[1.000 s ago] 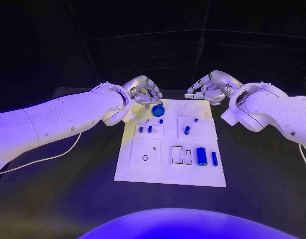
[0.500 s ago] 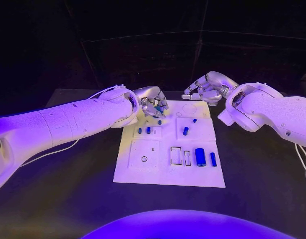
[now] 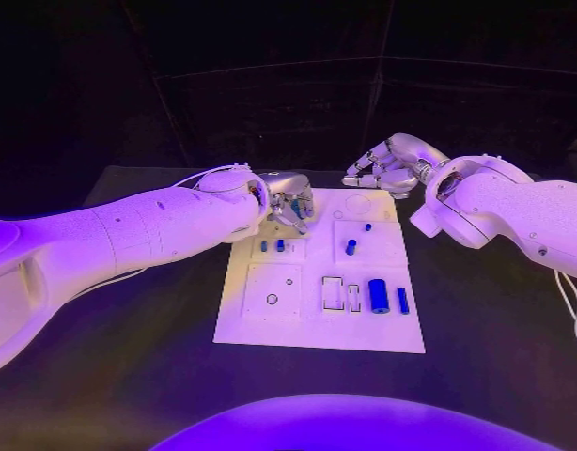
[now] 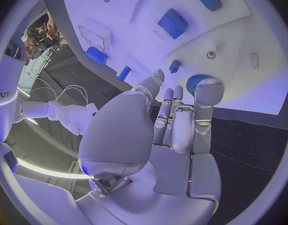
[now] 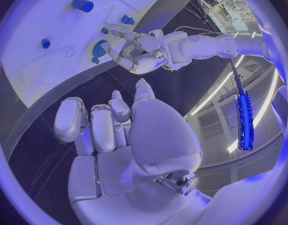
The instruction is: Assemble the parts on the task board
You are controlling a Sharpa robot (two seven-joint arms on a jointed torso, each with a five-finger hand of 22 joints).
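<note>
Two silver hands hover by the white task board: the left hand has swung inward over its far-left corner, reaching for a small blue peg, likely nearing a grasp; the right hand stays curled, empty.

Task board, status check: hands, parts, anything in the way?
Left hand over the task board far left corner, holding nothing yet. Right hand past the far edge, fingers curled, nothing held. No obstruction seen.
</note>
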